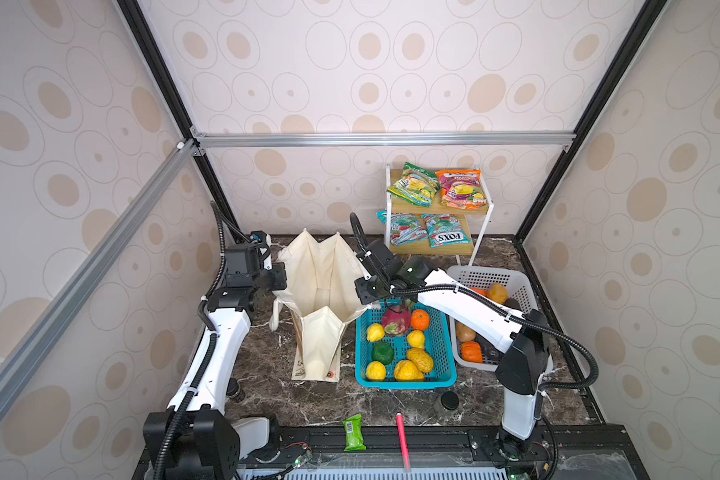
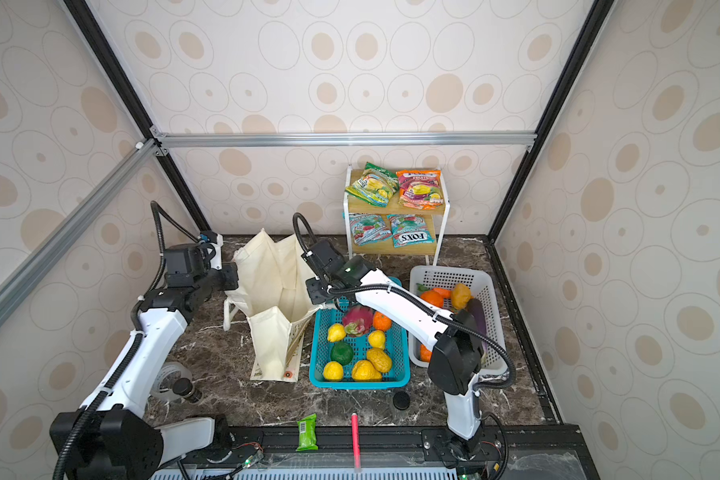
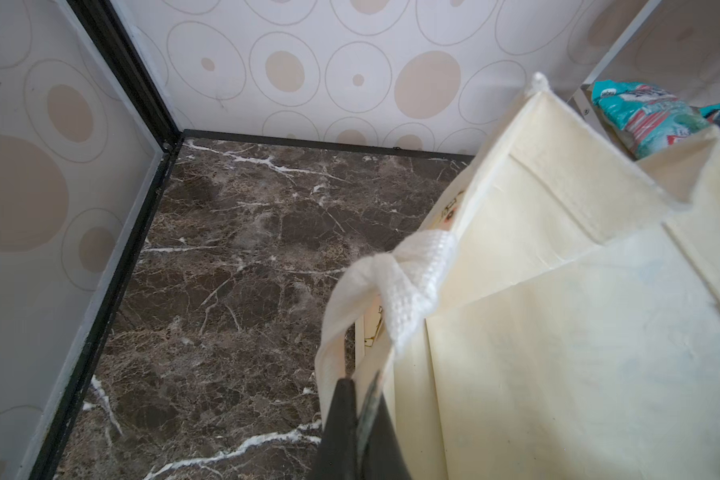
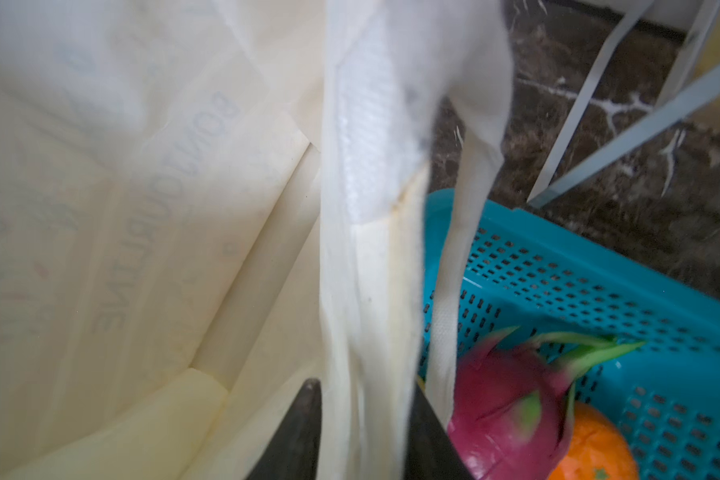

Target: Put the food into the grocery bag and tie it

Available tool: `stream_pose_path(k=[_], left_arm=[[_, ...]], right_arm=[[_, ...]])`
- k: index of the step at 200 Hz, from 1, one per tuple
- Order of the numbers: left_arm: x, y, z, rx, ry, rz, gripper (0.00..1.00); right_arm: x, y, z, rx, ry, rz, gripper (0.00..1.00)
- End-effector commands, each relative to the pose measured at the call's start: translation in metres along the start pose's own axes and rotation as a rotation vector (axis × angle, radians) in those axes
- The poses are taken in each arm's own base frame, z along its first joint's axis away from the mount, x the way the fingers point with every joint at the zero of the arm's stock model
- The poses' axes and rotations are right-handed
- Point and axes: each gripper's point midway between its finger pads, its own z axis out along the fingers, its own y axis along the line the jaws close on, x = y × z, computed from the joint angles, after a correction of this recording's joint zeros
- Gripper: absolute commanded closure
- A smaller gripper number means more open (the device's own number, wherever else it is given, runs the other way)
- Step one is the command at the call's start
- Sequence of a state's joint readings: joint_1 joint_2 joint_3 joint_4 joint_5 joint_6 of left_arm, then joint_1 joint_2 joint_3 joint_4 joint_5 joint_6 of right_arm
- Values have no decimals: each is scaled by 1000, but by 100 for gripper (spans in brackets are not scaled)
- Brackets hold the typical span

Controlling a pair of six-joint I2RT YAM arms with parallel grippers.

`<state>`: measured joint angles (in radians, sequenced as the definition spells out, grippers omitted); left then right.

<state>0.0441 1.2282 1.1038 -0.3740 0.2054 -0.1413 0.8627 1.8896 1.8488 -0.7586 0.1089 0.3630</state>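
Now, grocery bag (image 1: 321,282) pinched by left fingers (image 3: 341,436), between parted right fingers (image 4: 296,436)

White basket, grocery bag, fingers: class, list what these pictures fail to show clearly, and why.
- In both top views the right arm covers part of the white basket.
- The grocery bag: its near wall hides its floor there.
- Left wrist view: the bottom edge cuts off the left gripper.
- Right wrist view: the near bag cloth is blurred.
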Motion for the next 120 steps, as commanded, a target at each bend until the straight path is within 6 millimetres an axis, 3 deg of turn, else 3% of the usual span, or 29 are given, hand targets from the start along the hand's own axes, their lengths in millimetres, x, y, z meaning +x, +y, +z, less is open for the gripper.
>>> stream_pose_path(k=[1, 20, 33, 54, 69, 89, 120], left_arm=[[-15, -8, -9, 48, -60, -3, 100], [-18, -7, -13, 36, -71, -3, 100], [-19, -6, -15, 30, -74, -7, 100], [-17, -10, -16, 53, -63, -14, 100], [-17, -10, -18, 51, -67, -11, 100], [-18, -14, -20, 76, -76, 1, 100], [-18, -18, -23, 98, -81, -11, 100]], right_arm=[[-19, -7, -48, 22, -108, -69, 43], [-25, -20, -83, 69, -173, -121, 21], [-31, -38, -112, 141, -250, -89, 1], [-31, -66, -158, 232, -362, -39, 0], [-18, -78, -178, 233, -422, -34, 0], [4, -92, -185, 166, -454, 25, 0], [48, -117, -154, 172, -262, 166, 0]])
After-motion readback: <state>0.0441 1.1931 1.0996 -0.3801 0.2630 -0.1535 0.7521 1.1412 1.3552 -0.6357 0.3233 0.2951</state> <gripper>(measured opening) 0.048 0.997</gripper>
